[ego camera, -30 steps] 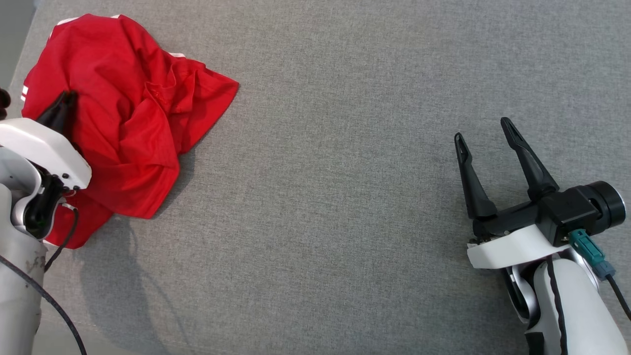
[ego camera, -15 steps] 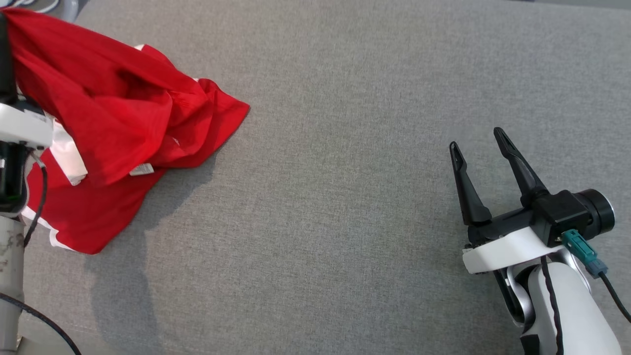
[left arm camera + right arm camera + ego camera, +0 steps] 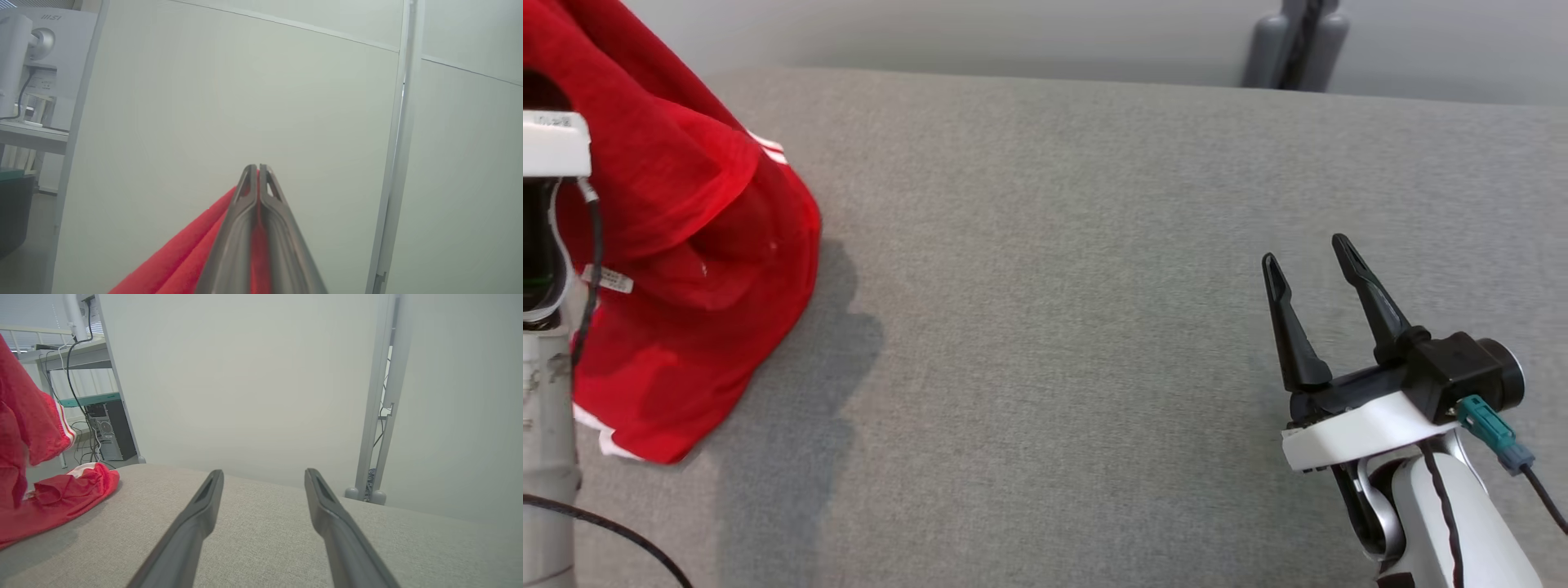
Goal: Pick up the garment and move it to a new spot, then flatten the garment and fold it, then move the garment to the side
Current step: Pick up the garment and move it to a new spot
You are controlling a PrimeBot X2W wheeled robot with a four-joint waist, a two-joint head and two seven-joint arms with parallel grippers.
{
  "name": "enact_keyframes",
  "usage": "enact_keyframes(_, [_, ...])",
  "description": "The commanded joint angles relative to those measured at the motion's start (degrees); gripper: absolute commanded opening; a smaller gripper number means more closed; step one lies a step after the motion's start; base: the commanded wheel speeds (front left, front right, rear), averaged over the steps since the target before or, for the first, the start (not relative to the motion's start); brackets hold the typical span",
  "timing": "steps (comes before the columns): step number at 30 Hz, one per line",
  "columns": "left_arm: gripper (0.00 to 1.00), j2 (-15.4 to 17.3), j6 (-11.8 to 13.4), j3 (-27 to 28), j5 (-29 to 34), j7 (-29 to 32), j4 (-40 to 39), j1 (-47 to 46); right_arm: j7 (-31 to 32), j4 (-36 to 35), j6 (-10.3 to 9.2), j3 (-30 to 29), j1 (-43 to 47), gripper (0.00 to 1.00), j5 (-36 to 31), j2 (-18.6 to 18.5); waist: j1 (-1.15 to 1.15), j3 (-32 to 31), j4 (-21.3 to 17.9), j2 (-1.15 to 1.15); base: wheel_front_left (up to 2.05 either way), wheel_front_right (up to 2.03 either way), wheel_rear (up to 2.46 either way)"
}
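We are pinching the garment [image 3: 678, 245] in the closed left gripper [image 3: 257, 167] at the left end of the bench [image 3: 1054, 327], its lower part lying on the bench. Lifting it clear before carrying it across seems wise; the right gripper [image 3: 1305, 250] is hovering open, empty.

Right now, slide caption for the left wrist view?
Left gripper, jaws shut on the red garment, against a pale wall panel.
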Motion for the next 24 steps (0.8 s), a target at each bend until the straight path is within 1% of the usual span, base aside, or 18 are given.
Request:
enact_keyframes(1, [0.0, -1.09, 0.85, -0.02, -1.11, 0.95, -2.78, 0.21, -0.09, -0.27, -0.03, -0.19, 0.57, 1.0, 0.64, -0.3, 0.0, -1.56, -1.81, 0.0, 0.0, 0.0, 0.0])
enact_keyframes(8, [0.0, -6.16, 3.8, -3.41, -3.64, 5.62, -12.38, 1.28, -0.08, -1.04, -0.02, -1.09, 0.99, 1.0, 1.65, -0.28, 0.0, -2.42, -6.02, 0.0, 0.0, 0.0, 0.0])
enact_keyframes(15, [0.0, -9.97, 5.88, -7.58, -3.89, 8.82, -18.71, 1.51, -0.08, -2.62, -0.02, -1.94, -0.75, 1.0, 2.52, -0.3, 0.0, 0.04, -12.62, 0.0, 0.0, 0.0, 0.0])
enact_keyframes(17, [0.0, -11.54, 6.13, -9.06, -4.73, 9.54, -19.24, 1.27, -0.08, -3.02, -0.02, -2.75, -0.93, 1.0, 2.77, -0.28, 0.0, 1.07, -14.6, 0.0, 0.0, 0.0, 0.0])
enact_keyframes(20, [0.0, -12.56, 5.47, -12.75, -2.49, 10.06, -19.39, 0.21, -0.08, -3.8, -0.02, -3.98, -1.29, 1.0, 3.17, -0.26, 0.0, 2.7, -17.6, 0.0, 0.0, 0.0, 0.0])
enact_keyframes(24, [0.0, -14.51, 5.26, -17.19, -0.66, 9.5, -17.53, -0.37, -0.08, -4.65, -0.02, -5.08, -1.87, 1.0, 4.16, -0.25, 0.0, 4.75, -21.62, 0.0, 0.0, 0.0, 0.0])
